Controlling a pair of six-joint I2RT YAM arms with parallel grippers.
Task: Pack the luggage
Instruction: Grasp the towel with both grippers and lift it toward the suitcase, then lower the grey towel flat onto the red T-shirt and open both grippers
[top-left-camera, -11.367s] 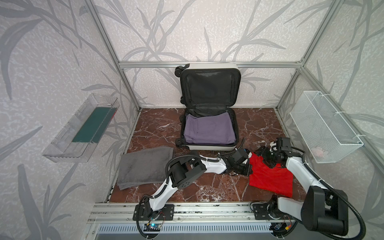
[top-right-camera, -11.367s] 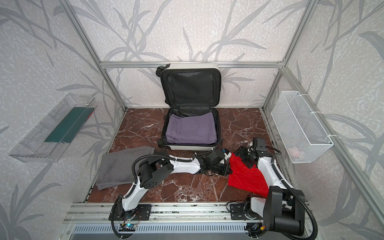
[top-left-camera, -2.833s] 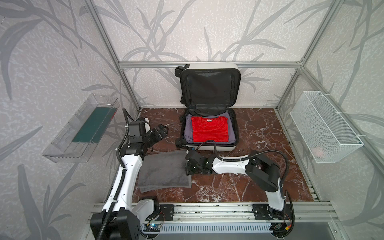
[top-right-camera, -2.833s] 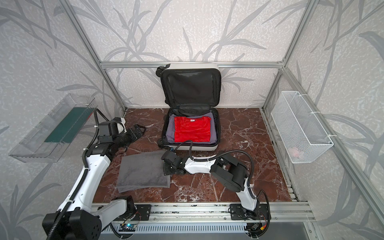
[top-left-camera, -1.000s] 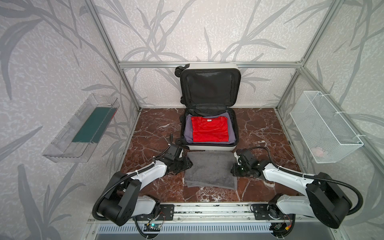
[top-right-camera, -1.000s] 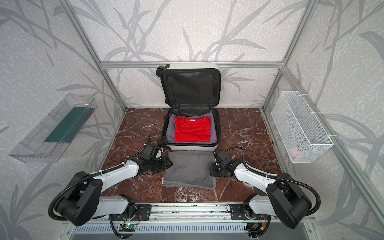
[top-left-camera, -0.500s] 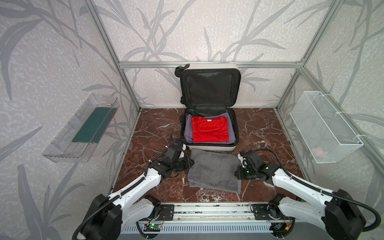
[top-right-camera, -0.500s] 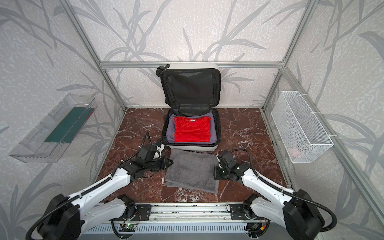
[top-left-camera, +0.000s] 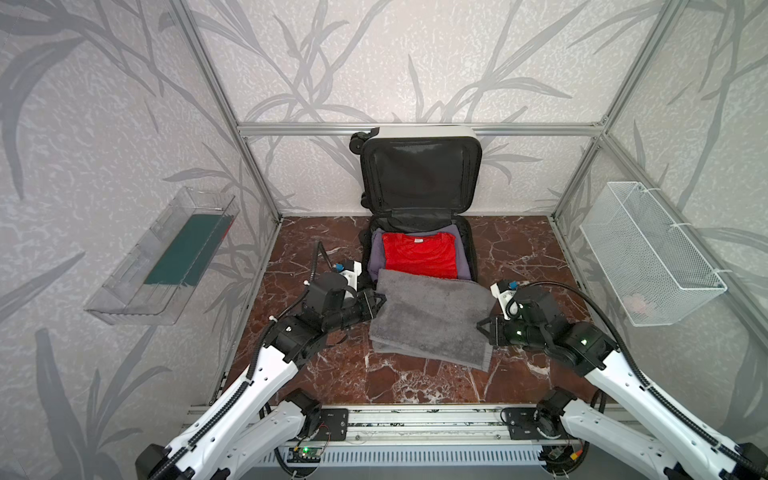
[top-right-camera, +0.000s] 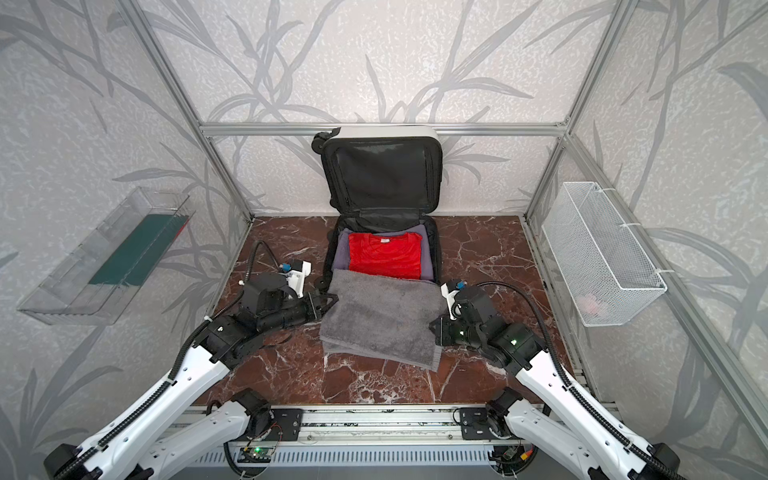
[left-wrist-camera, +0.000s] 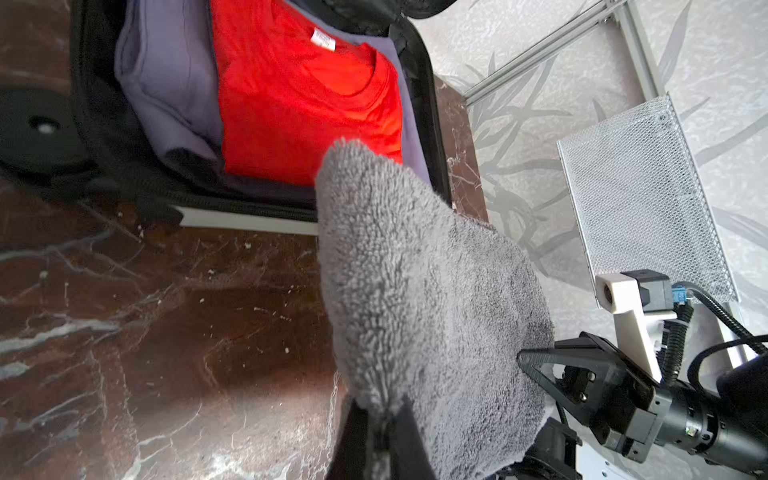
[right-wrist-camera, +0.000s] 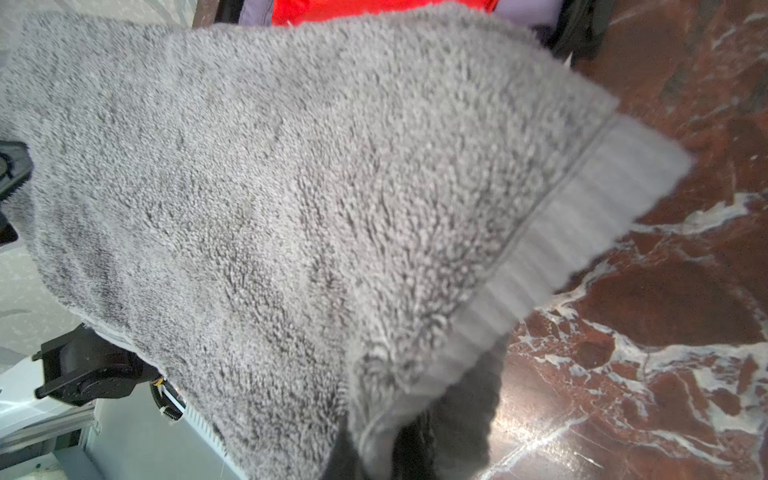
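Grey towel (top-left-camera: 432, 320); red shirt (top-left-camera: 419, 255); purple garment (top-left-camera: 376, 259); luggage (top-left-camera: 419, 178) white shell, black lining; floor (top-left-camera: 519, 257) red-brown marble, white-veined.

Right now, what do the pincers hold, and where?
The grey towel: left pincer pinches its left edge, right pincer its right edge.

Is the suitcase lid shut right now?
No, the luggage lid stands upright and open, and the red shirt lies in plain sight in its lower half.
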